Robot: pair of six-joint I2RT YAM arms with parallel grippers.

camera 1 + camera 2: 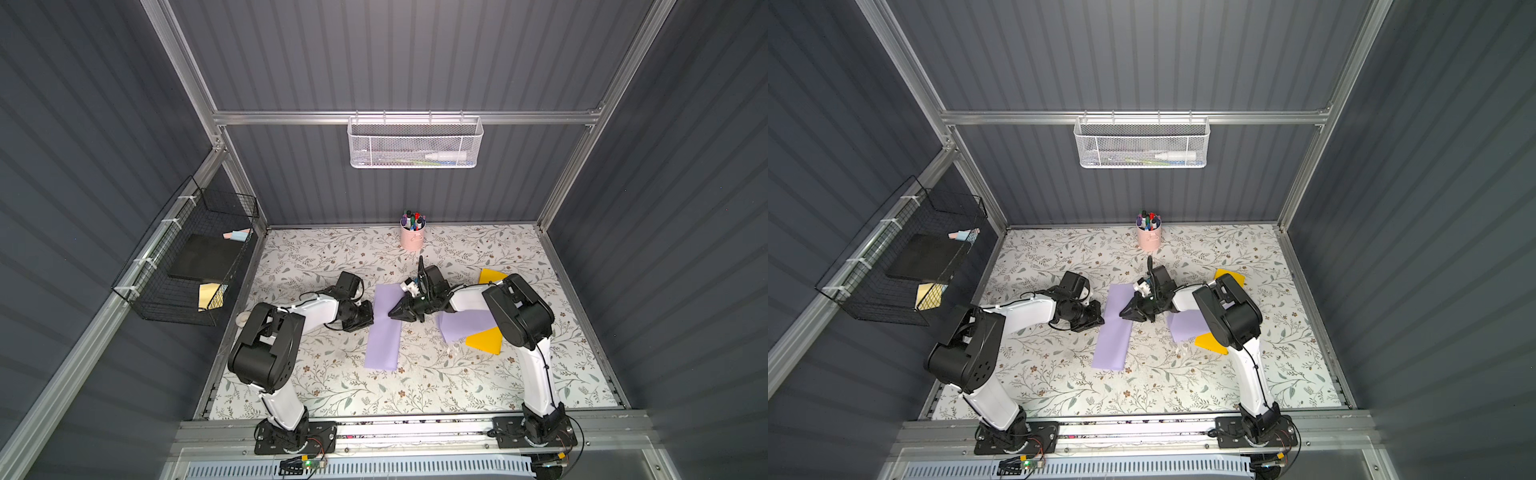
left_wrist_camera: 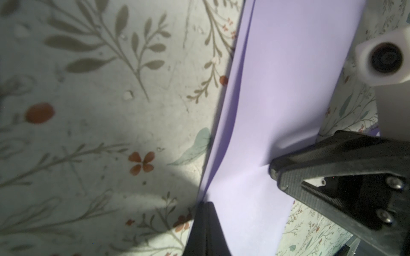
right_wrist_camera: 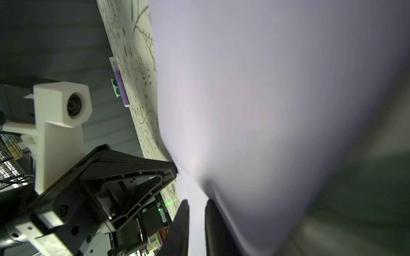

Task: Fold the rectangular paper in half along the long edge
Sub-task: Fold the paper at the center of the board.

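The purple paper [image 1: 384, 332] is laid mid surface [image 1: 332, 386], already folded over. The left end effector [image 1: 369, 316] is squeezed together at its loose edge; the right end effector [image 1: 394, 314] is a little apart. Pressing flat seems left

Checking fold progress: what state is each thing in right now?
paper: folded over lengthwise, layers gaping at the open edge
left gripper: shut, tips at that open edge
right gripper: nearly shut, tips on the paper near the left gripper; grip unclear
spare lilac sheet: flat, partly hidden
yellow sheet: flat, partly covered
cup: upright, holding markers
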